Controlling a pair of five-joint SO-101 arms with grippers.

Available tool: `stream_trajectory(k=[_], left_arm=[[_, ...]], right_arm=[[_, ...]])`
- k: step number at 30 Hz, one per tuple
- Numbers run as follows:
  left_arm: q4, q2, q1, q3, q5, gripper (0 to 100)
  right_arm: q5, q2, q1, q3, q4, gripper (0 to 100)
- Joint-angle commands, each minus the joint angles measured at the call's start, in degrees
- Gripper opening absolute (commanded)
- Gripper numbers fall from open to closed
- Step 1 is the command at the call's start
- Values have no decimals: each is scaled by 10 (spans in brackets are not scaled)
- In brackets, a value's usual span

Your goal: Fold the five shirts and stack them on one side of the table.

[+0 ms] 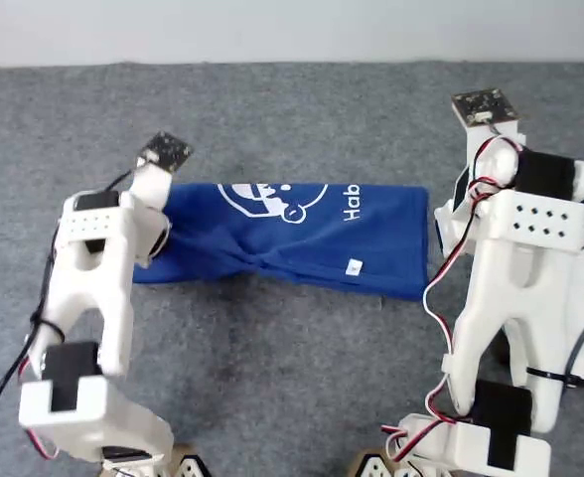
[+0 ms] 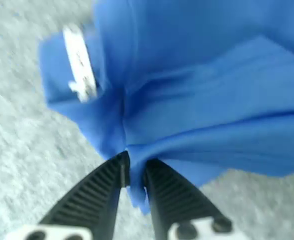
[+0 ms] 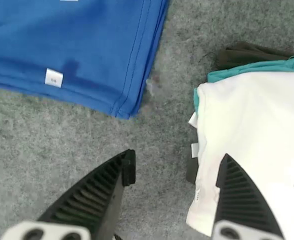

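The blue shirt lies across the middle of the grey table, folded into a long band with its printed face up. The left gripper is clamped on a pinch of cloth at the band's left end, where the fabric bunches and creases toward the fingers. The right gripper hangs with its jaws part open and nothing between them, above the bare strip of table between the band's right end and the pile at the table's right side. That pile has a white shirt on top, a teal shirt under it and a dark garment lower down (how many lie there in all I cannot tell).

The blue shirt looks like light, limp knit. It will likely sag and drag rather than hold a shape, and its layers may slide apart if only one is lifted. I judge the sound hold to be at a corner or folded edge, pinching through all the layers, with the second arm taking the matching corner at the right end so the band folds over flat instead of twisting
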Motion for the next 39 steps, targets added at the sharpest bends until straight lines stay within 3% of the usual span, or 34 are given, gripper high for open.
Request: stream_trajectory(k=[1,5,13,20,24,39], left_arm=[[-7,42,2,-63,11,19],[1,81,11,-88,11,19],[106,83,64,-144,11,28],[182,83,60,-228,-2,255],[203,83,59,-279,-1,264],[258,88,-69,-288,-2,268]], right_arm=[[5,-32,4,13,8,266],[6,-32,4,22,7,266],[6,-32,4,22,7,266],[7,-32,1,22,7,266],[8,-31,-26,23,7,266],[48,-27,-200,25,9,266]])
